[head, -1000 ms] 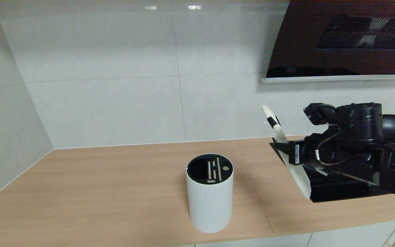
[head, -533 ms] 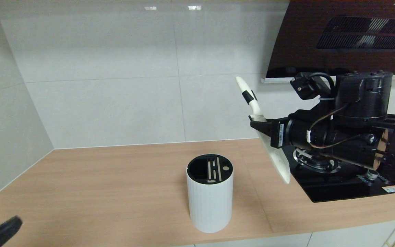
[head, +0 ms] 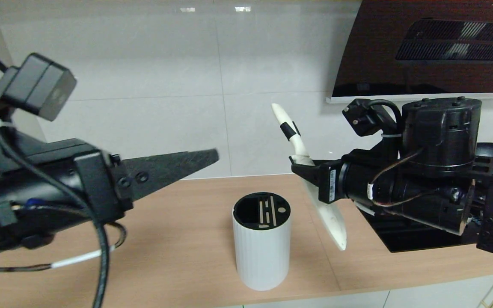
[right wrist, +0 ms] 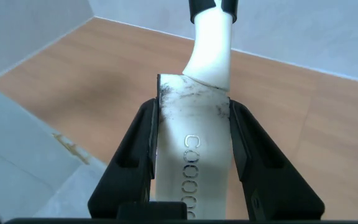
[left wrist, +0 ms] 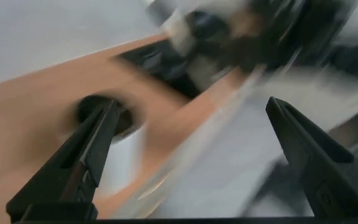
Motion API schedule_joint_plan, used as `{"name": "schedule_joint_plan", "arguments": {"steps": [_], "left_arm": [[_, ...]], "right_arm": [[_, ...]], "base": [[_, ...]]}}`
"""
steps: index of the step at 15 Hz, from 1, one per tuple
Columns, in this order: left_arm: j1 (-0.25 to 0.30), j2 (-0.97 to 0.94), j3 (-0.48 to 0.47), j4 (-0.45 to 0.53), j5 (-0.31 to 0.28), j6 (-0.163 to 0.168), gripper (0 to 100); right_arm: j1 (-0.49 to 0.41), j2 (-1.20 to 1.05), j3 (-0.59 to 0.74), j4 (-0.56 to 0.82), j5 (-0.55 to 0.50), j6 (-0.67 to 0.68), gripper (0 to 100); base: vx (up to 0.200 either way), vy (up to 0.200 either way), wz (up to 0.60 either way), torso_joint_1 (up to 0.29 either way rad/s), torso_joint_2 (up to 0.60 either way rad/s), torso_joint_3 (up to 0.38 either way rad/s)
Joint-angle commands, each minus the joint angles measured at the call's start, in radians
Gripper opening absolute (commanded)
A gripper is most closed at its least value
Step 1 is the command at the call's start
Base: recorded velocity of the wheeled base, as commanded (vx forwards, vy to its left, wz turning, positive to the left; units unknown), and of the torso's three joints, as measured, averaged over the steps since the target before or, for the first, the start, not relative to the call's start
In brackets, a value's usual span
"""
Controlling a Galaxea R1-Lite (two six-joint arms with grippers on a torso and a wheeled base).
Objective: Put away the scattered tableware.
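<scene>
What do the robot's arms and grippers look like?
Both black. The left gripper has long, pointed fingers, a boxy camera above and black cables, one white-banded. The right gripper joins a cylindrical wrist with thin wires and a white label.

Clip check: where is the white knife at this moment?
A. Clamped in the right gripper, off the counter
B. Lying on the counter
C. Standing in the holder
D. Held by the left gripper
A: the right gripper is shut on the knife, which hangs in the air beside the holder; the left gripper is open and empty.
</scene>
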Motion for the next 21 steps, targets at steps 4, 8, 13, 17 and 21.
{"name": "schedule_joint_plan", "arguments": {"steps": [4, 8, 13, 17, 21], "left_arm": [[-0.079, 0.261, -0.017, -0.19, 0.102, -0.191, 100], [-0.082, 0.31, -0.069, -0.182, 0.184, -0.26, 100], [-0.082, 0.355, -0.097, -0.182, 0.262, -0.26, 100], [-0.082, 0.368, -0.097, -0.182, 0.268, -0.26, 100], [-0.082, 0.374, -0.098, -0.182, 0.279, -0.26, 100]], "right_arm": [[0.12, 0.055, -0.016, -0.002, -0.126, 0.021, 0], [0.177, 0.073, -0.037, -0.002, -0.196, 0.043, 0], [0.24, 0.081, -0.034, -0.002, -0.225, 0.046, 0], [0.268, 0.077, -0.023, -0.002, -0.225, 0.047, 0], [0.28, 0.063, -0.013, -0.002, -0.224, 0.047, 0]], "base": [[0.0, 0.0, 0.0, 0.0, 0.0, 0.0], [0.0, 0.0, 0.0, 0.0, 0.0, 0.0], [0.0, 0.0, 0.0, 0.0, 0.0, 0.0], [0.0, 0.0, 0.0, 0.0, 0.0, 0.0], [0.0, 0.0, 0.0, 0.0, 0.0, 0.0]]}}
